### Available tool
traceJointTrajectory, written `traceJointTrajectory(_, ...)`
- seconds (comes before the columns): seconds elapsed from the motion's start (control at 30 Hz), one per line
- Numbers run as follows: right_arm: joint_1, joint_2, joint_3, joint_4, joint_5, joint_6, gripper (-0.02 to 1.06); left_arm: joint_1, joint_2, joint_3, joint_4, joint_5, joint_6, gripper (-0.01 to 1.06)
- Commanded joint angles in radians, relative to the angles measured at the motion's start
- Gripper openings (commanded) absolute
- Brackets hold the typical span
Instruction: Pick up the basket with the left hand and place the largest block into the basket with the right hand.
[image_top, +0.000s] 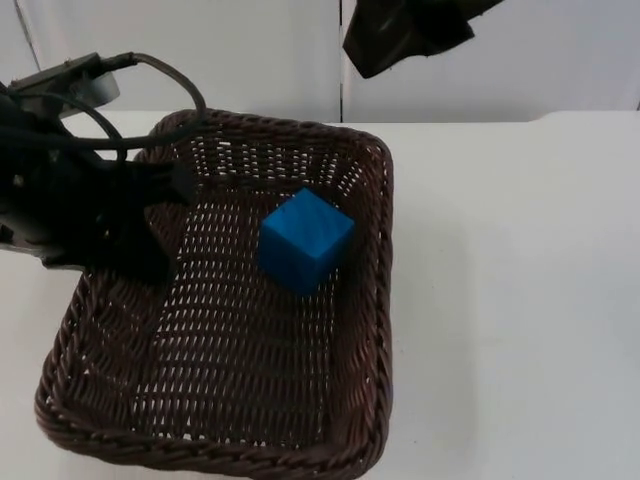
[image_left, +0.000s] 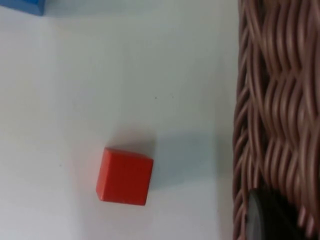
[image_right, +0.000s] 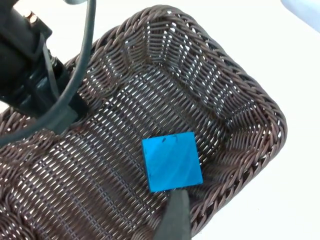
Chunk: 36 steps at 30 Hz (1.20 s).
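Observation:
A dark brown wicker basket hangs above the table, with my left gripper shut on its left rim. In the left wrist view that rim runs beside the black fingertip. The large blue block lies inside the basket against its right wall, and I see it from above in the right wrist view. My right gripper is raised above the basket's far edge, apart from the block and holding nothing.
A small red block rests on the white table beneath the basket's left side. The corner of another blue block lies farther off. White table top stretches to the basket's right.

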Motion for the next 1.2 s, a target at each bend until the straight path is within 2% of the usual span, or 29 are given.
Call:
traceJointTrajectory(0.0,-0.001,-0.009,-0.002,-0.002,0.006,-0.005,0.69,0.002,-0.011,-0.001,-0.036,-0.008,-0.002,0.0)
traceJointTrajectory(0.23,-0.001,-0.009,-0.002,-0.002,0.006,-0.005,0.69,0.002,-0.003,-0.005,-0.087,-0.02,0.013,0.0)
traceJointTrajectory(0.37,-0.001,-0.009,-0.002,-0.002,-0.003,-0.005,0.69,0.002,0.044,-0.026,-0.2,-0.017,0.105,0.0)
traceJointTrajectory(0.53,-0.001,-0.009,-0.002,-0.002,-0.004,-0.005,0.69,-0.005,0.188,-0.13,-0.422,0.032,0.28,0.0)
traceJointTrajectory(0.93,-0.001,-0.009,-0.002,-0.01,0.01,-0.005,0.69,-0.1,0.468,-0.361,-0.461,0.029,0.288,0.0)
traceJointTrajectory(1.17,-0.001,-0.009,-0.002,-0.01,0.031,-0.005,0.69,-0.119,0.491,-0.376,-0.475,0.003,0.286,0.0)
